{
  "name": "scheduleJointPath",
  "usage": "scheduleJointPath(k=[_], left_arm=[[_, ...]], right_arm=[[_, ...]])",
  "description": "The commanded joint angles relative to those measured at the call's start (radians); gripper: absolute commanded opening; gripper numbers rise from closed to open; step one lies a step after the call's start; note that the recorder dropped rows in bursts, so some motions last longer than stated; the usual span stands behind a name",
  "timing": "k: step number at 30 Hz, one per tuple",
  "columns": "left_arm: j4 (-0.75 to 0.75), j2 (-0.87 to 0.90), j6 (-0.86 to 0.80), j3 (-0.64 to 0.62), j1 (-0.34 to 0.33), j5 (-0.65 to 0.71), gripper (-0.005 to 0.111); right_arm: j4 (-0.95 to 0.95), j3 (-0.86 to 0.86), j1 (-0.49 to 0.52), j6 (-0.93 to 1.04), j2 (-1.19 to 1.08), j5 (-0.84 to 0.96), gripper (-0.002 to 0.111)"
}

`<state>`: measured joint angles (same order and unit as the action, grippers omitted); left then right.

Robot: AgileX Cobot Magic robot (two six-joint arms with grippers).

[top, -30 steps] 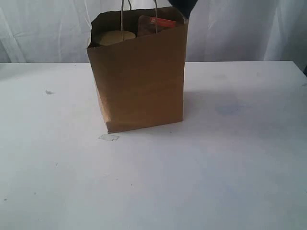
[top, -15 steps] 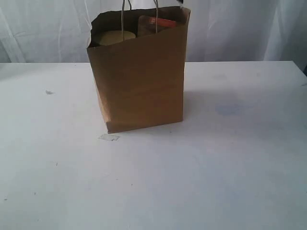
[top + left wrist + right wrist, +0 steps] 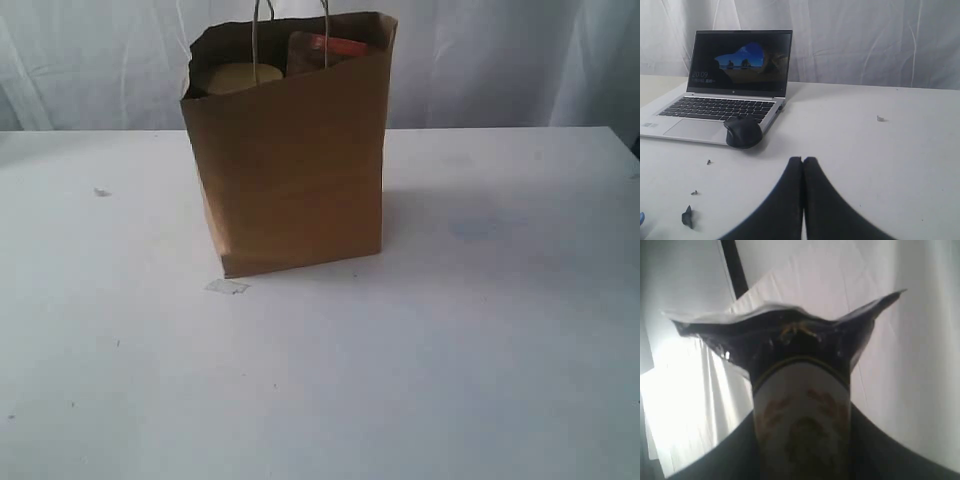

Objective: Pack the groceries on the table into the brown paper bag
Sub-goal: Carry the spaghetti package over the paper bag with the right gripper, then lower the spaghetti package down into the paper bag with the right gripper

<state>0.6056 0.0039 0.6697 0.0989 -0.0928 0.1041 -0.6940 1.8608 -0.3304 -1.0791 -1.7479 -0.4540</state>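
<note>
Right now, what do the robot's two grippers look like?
The left gripper has two smooth black fingers, broad at the base and narrowing to thin tips. The right gripper shows only dark, blurred fingers. No cables or markings are visible.

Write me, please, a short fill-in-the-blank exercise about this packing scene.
1. The brown paper bag stands ___ on the table.
2. Inside it, beside the olive-yellow lid, a pouch shows an ___ label.
3. The right hand grips the spaghetti packet, while the left hand is ___ on nothing.
4. The laptop beside the black mouse has its lid ___.

Missing words: upright; orange; shut; open.
</note>
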Motion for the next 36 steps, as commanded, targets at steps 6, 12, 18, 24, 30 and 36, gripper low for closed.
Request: scheduleJointPath(k=[6, 12, 18, 24, 30, 36], left_arm=[[0.005, -0.004, -0.001, -0.005, 0.006, -0.007, 0.000], [0.005, -0.004, -0.001, -0.005, 0.006, -0.007, 0.000], [0.005, -0.004, -0.001, -0.005, 0.006, -0.007, 0.000], [0.005, -0.004, -0.001, -0.005, 0.006, -0.007, 0.000], [0.005, -0.004, -0.001, -0.005, 0.006, -0.007, 0.000], [0.005, -0.004, -0.001, -0.005, 0.006, -0.007, 0.000]], right_arm=[[-0.049, 0.022, -0.050, 0.157, 0.010, -0.200, 0.000], [-0.171, 0.022, -0.089, 0.162, 0.021, -0.169, 0.000], [-0.394, 0.018, -0.120, 0.151, 0.077, -0.041, 0.000], [-0.432, -0.028, -0.161, 0.163, 0.118, -0.093, 0.000], [-0.432, -0.091, -0.192, 0.186, 0.120, -0.011, 0.000], [-0.432, -0.158, -0.197, 0.266, 0.110, 0.000, 0.000]])
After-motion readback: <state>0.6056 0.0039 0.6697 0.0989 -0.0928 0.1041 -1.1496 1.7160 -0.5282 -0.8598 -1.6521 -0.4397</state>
